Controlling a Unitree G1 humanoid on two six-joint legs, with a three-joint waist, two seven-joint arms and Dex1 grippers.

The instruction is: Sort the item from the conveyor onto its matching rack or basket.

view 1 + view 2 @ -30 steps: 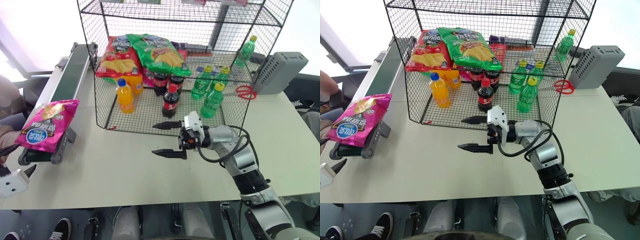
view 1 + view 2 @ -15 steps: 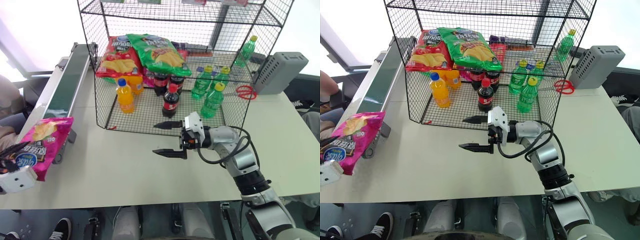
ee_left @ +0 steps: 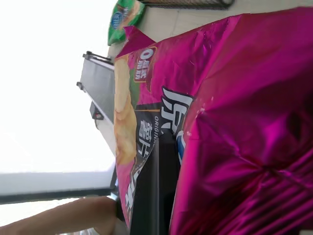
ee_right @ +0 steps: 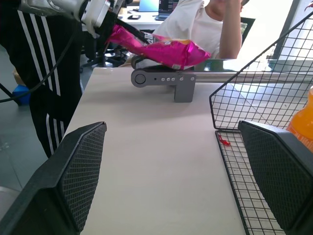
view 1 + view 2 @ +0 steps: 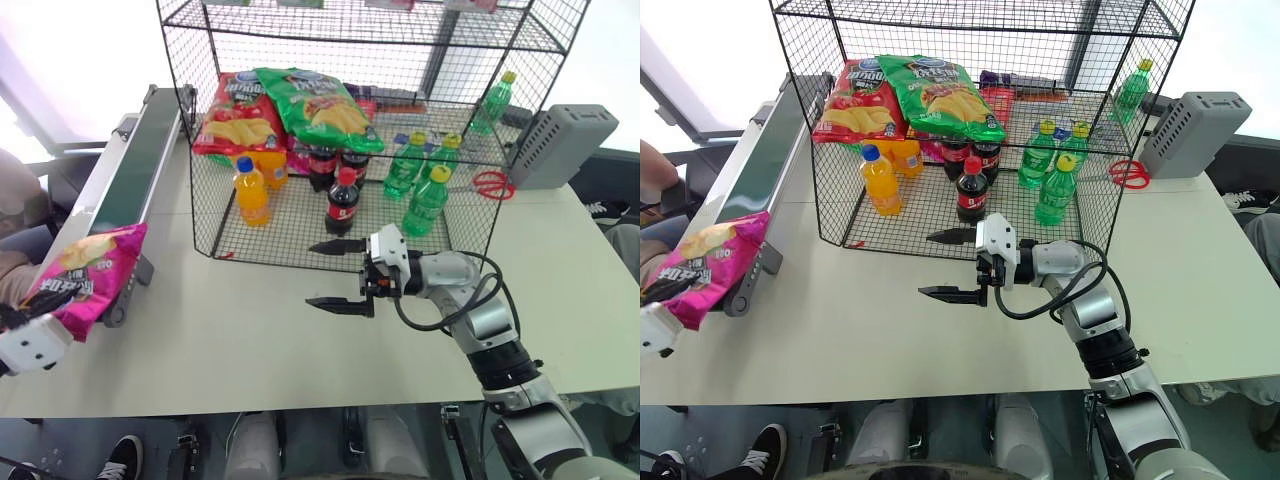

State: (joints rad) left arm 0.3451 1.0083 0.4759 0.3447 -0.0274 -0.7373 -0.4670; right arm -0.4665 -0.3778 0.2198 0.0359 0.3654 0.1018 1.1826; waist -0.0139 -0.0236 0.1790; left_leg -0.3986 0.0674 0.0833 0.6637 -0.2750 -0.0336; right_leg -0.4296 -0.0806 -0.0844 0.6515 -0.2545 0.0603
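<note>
On the pale table (image 5: 230,340) stands the black wire rack (image 5: 350,150). At the near end of the conveyor (image 5: 125,185), the left gripper (image 5: 25,320) is clamped on the pink chip bag (image 5: 85,275). The right gripper (image 5: 335,275) hangs before the rack, fingers apart.

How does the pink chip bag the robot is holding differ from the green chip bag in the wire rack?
The pink chip bag hangs tilted off the conveyor's near end, pinched in the shut left tool; the green chip bag lies inside the wire rack, touched by no tool. The pink one sits alone; the green one overlaps a red chip bag. Both picture yellow chips.
</note>
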